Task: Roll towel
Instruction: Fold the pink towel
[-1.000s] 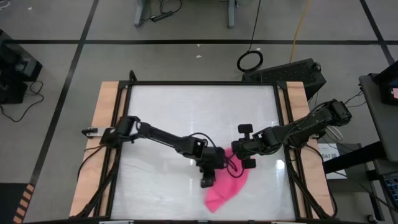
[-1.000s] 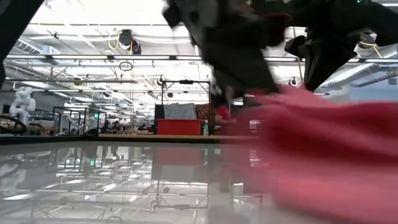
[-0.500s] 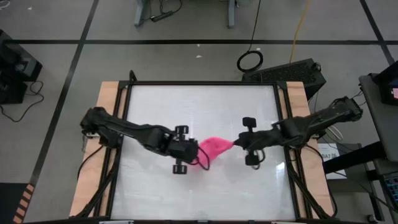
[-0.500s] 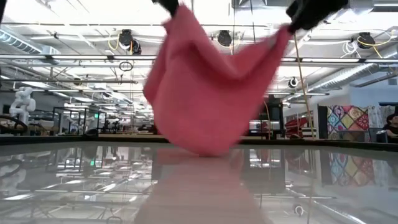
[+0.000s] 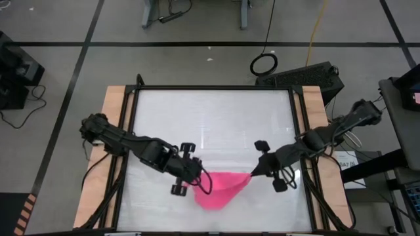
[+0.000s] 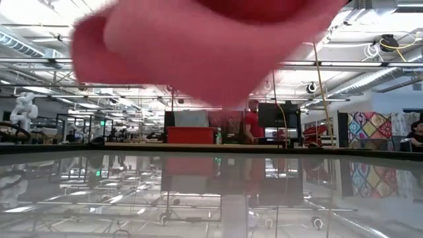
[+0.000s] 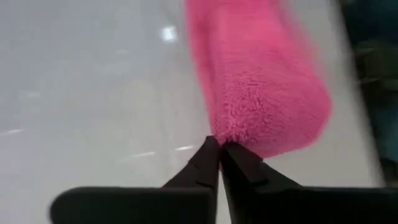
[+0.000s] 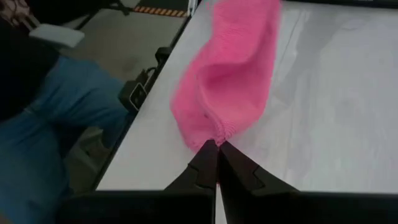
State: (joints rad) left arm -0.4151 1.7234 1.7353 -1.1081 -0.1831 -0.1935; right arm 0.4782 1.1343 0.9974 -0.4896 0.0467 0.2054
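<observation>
The bright pink towel (image 5: 220,190) hangs in the air between my two grippers, over the near half of the table. My left gripper (image 5: 195,180) is shut on its left end and my right gripper (image 5: 252,174) is shut on its right end. The cloth sags in a pouch between them. In the low view the towel (image 6: 198,46) fills the top of the picture as a blur, with its lower edge well above the glossy tabletop. My left gripper pinches the towel's left end (image 7: 229,132) between its two fingertips, slanting down from the table's left. The cloth is lifted clear and droops away from the fingers. My right gripper pinches a bunched edge at the towel's right end (image 8: 210,134) between its two fingertips, slanting down from the table's right. I cannot tell whether it holds one layer or several. The cloth is lifted clear and sags toward the other gripper.
The white tabletop (image 5: 210,118) has wooden strips along its left and right edges (image 5: 108,151). A person in blue trousers (image 8: 50,130) stands just beyond the table's edge in the right wrist view. A dark box (image 5: 308,77) sits off the far right corner.
Both grippers have risen and moved apart, taking the towel off the table. It was a heap at the near right, then hung with its bottom on the table. Now it hangs clear, drawn wider between the grippers and nearer the table's near edge.
</observation>
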